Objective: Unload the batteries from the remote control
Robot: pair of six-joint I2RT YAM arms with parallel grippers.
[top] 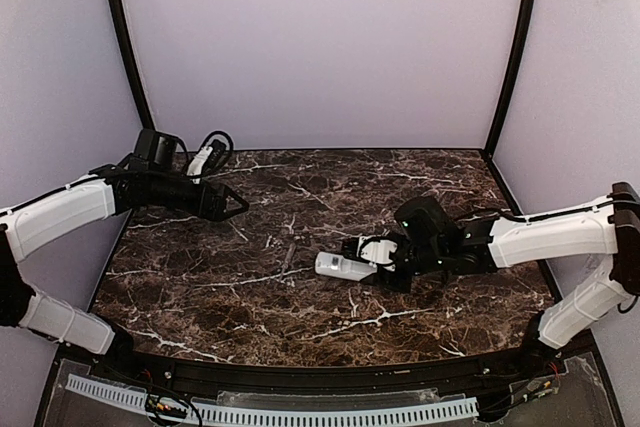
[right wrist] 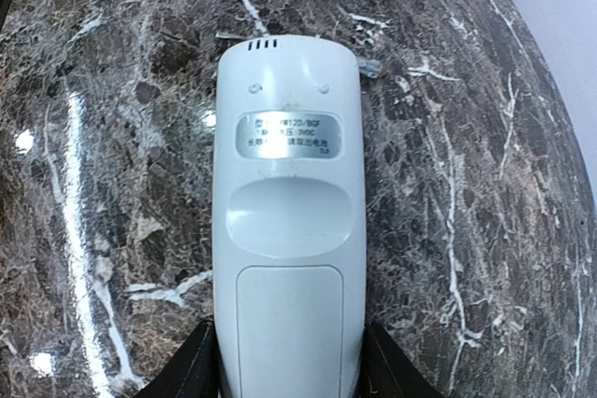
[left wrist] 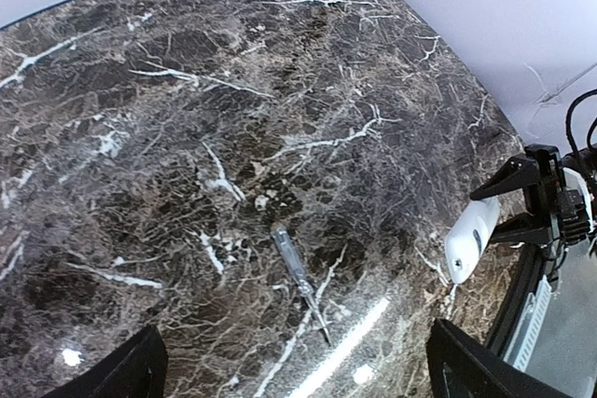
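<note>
The white remote control [top: 340, 266] is gripped at one end by my right gripper [top: 383, 257], low over the middle of the table. In the right wrist view the remote control [right wrist: 287, 202] shows its back, with a silver label and its battery cover [right wrist: 287, 333] closed. My right gripper [right wrist: 289, 365] is shut on the remote's sides. The batteries are hidden. My left gripper [top: 232, 205] is open and empty at the far left, well away from the remote. The left wrist view shows the remote [left wrist: 469, 238] at the right edge, with my left gripper [left wrist: 294, 381] wide open.
A slim clear-handled screwdriver [top: 288, 255] lies on the dark marble table [top: 300, 187], left of the remote; it also shows in the left wrist view [left wrist: 298, 279]. Pale walls enclose the table on three sides.
</note>
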